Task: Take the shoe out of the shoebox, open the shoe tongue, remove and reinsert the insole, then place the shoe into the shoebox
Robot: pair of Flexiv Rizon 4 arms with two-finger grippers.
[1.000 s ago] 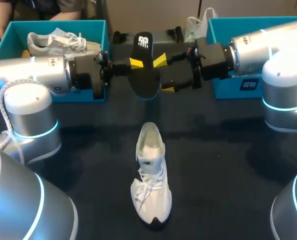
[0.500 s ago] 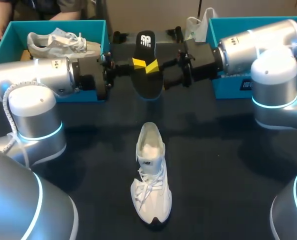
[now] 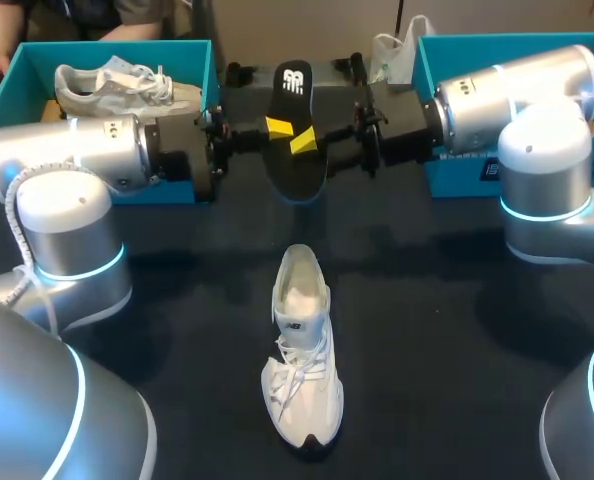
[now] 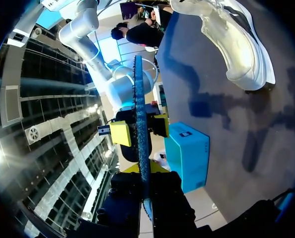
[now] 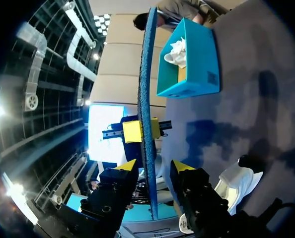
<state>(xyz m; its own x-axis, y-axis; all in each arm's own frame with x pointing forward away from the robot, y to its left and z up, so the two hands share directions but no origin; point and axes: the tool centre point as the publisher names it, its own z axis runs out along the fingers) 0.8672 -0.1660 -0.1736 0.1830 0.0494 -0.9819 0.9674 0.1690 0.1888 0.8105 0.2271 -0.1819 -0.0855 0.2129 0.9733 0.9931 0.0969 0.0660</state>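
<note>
The shoe [image 3: 302, 350] stands upright on the bench [image 3: 437, 330] toward the middle of its near edge, toe nearest, its mouth open and free of both arms, seemingly parked there to receive the liner. Its insole [image 3: 295, 150] hangs level above the far edge, between the arms. The left tool [image 4: 145, 171] pinches it flat, while the right tool [image 5: 154, 167] straddles it with fingers spread (one yellow tip close, the other apart), probably lining up a handover.

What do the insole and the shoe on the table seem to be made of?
The insole looks like matte black foam, thin, with a speckled blue edge. The shoe looks like white mesh or synthetic fabric with woven laces and a darker, probably rubber, sole.
</note>
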